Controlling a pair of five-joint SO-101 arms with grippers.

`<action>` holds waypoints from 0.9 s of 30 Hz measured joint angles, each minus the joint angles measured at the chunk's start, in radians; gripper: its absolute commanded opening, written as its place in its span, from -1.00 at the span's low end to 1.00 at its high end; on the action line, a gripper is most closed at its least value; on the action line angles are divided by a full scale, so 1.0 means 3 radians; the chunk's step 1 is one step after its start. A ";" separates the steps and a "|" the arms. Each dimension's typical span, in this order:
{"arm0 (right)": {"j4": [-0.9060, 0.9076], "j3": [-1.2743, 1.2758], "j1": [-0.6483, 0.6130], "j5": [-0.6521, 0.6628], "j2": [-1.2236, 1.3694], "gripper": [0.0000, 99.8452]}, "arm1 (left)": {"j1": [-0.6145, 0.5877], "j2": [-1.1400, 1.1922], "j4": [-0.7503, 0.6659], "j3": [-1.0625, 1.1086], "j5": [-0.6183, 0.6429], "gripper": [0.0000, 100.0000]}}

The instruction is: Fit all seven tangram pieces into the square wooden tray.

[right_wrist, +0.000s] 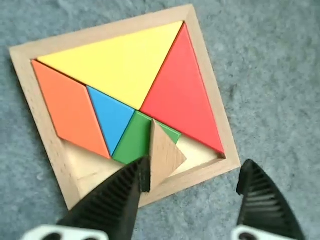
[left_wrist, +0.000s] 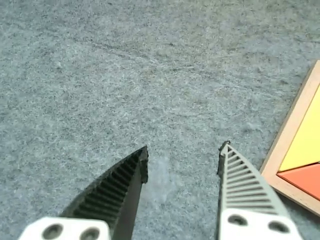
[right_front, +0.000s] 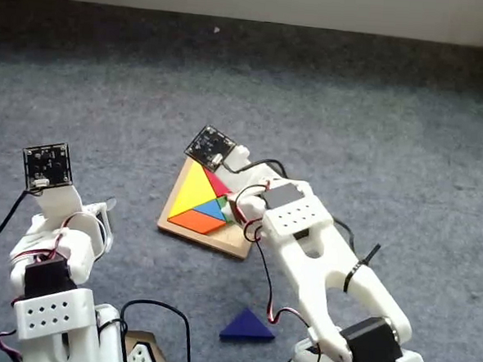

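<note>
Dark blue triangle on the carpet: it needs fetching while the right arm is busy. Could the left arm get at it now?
Probably yes. The dark blue triangle lies uncovered on the carpet, and the left gripper is open and empty.

The table [right_front: 377, 115] is looked down on from above in the high view, with the arm bases [right_front: 53, 317] at 6 o'clock. The wooden tray [right_front: 209, 240] is framed closely from above by the right wrist view. One edge of it is caught by the left wrist view, held low at the tray's 9 o'clock.
</note>
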 measured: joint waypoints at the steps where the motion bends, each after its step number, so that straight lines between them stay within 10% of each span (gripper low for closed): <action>1: 0.0000 0.0000 0.0000 0.0000 0.0041 -0.47 | 0.0000 0.0000 0.0000 0.0000 0.0000 -0.54; 27: 0.0425 -0.0962 0.0430 0.0000 0.1192 -0.47 | 0.0000 0.0000 0.0000 0.0000 0.0000 -0.54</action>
